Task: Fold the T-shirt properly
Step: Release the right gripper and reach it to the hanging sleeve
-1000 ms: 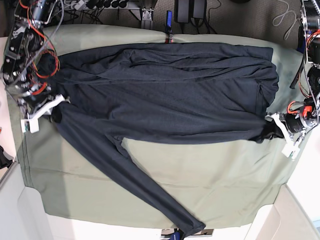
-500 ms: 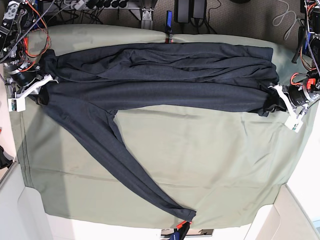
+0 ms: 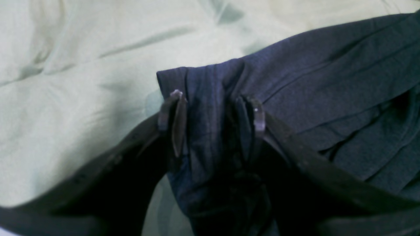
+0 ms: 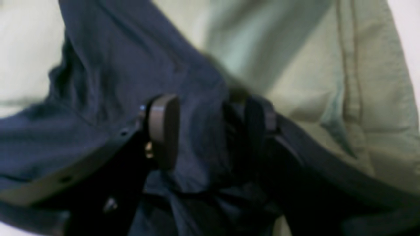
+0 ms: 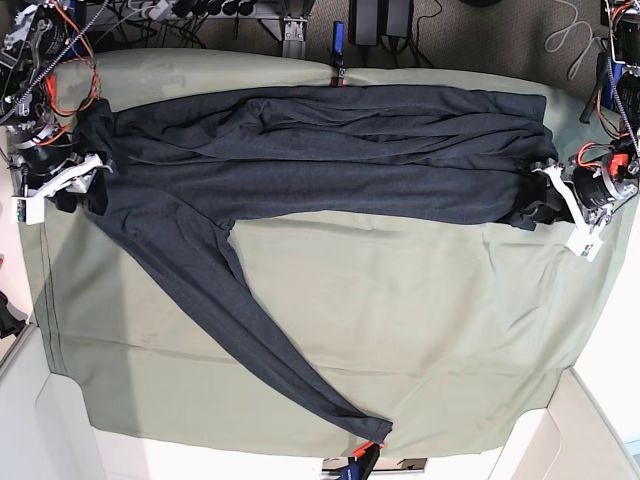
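Observation:
The dark navy T-shirt (image 5: 330, 150) lies stretched across the far half of the olive table cloth (image 5: 400, 320), folded lengthwise. One long sleeve (image 5: 240, 310) trails diagonally to the near edge. My left gripper (image 5: 548, 198), on the base view's right, is opening at a bunched corner of the T-shirt (image 3: 213, 108); its fingers (image 3: 177, 118) are parted around the fabric. My right gripper (image 5: 80, 185), on the base view's left, is opening at the other end of the T-shirt (image 4: 203, 137), one pad (image 4: 162, 129) pressed against the fabric.
The table cloth covers the table and hangs over its edges. Cables, power bricks and clamps (image 5: 340, 45) line the far edge. White panels (image 5: 60, 430) flank the near corners. A hemmed cloth edge (image 4: 354, 65) shows in the right wrist view.
Both grippers have carried the near edge of the T-shirt up toward the far side, folding it into a narrower band. The sleeve has dragged along and straightened.

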